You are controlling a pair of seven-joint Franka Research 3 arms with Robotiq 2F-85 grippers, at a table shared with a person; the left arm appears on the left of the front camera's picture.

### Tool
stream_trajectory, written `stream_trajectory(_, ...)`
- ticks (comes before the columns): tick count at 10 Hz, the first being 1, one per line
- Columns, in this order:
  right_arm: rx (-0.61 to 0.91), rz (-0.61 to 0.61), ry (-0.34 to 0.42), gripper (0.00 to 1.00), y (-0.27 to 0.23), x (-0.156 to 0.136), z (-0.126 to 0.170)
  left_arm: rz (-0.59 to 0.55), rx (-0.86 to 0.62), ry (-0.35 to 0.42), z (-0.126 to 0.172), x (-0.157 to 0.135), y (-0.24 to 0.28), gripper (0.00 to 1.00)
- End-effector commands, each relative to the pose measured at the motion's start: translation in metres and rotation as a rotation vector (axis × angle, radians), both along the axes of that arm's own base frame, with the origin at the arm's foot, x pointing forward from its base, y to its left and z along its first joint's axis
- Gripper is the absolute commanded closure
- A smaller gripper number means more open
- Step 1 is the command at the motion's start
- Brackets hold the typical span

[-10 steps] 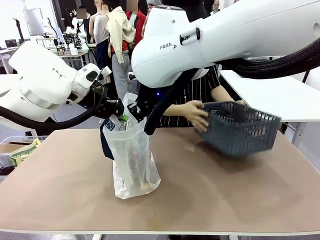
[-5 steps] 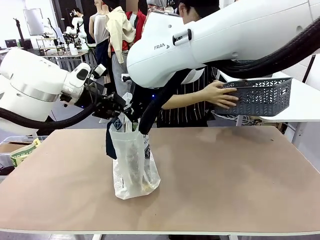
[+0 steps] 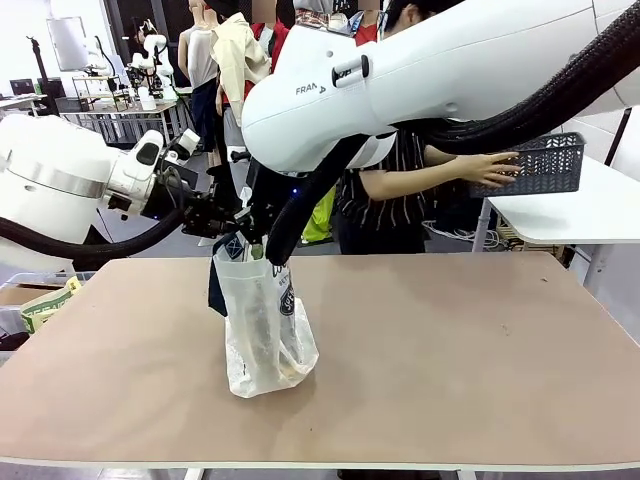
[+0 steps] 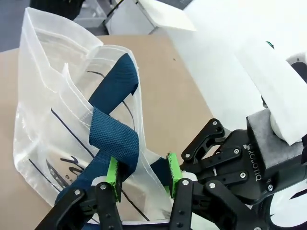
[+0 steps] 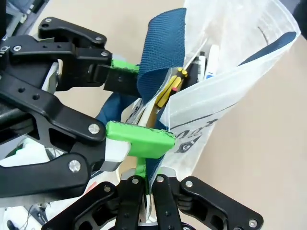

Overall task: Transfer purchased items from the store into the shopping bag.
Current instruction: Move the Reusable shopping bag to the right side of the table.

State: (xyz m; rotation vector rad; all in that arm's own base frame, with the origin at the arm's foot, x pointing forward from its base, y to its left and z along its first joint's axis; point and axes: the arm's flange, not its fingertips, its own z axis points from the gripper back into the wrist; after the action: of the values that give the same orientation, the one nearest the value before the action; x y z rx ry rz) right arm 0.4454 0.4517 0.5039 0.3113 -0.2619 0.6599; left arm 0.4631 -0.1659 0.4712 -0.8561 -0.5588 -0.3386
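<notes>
The shopping bag point(image 3: 265, 320) stands upright on the brown table point(image 3: 450, 340), with dim sticks showing through its translucent plastic. My right gripper point(image 3: 262, 248) reaches down to its rim. In the right wrist view this gripper point(image 5: 144, 173) is shut on the rim beside the dark blue strap point(image 5: 163, 52). A yellow and black stick point(image 5: 169, 88) and white items point(image 5: 211, 57) lie inside the bag's mouth. My left gripper point(image 3: 232, 228) is at the rim from the left. Its green pads point(image 4: 112, 172) stand apart, open, with the blue strap point(image 4: 115, 139) passing between them.
A person at the far side holds the dark grey lattice basket point(image 3: 535, 163) with one hand point(image 3: 490, 168) above a white side table point(image 3: 560, 215) at the right. My right arm's big white links point(image 3: 400, 80) hang over the middle of the table.
The person has lifted the basket off the table and carried it up and to the right. The bag's mouth has narrowed, and my left gripper has shifted slightly right.
</notes>
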Motion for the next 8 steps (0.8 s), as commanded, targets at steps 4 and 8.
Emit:
stream_trajectory(4,0.030,0.104,0.026,1.00,0.016,-0.001,-0.005,-0.044,-0.078,-0.058,-0.005,0.001,0.002,0.51)
stream_trajectory(8,0.025,0.137,0.017,1.00,0.024,-0.005,-0.003,-0.047,-0.062,-0.030,-0.006,0.009,-0.006,0.51)
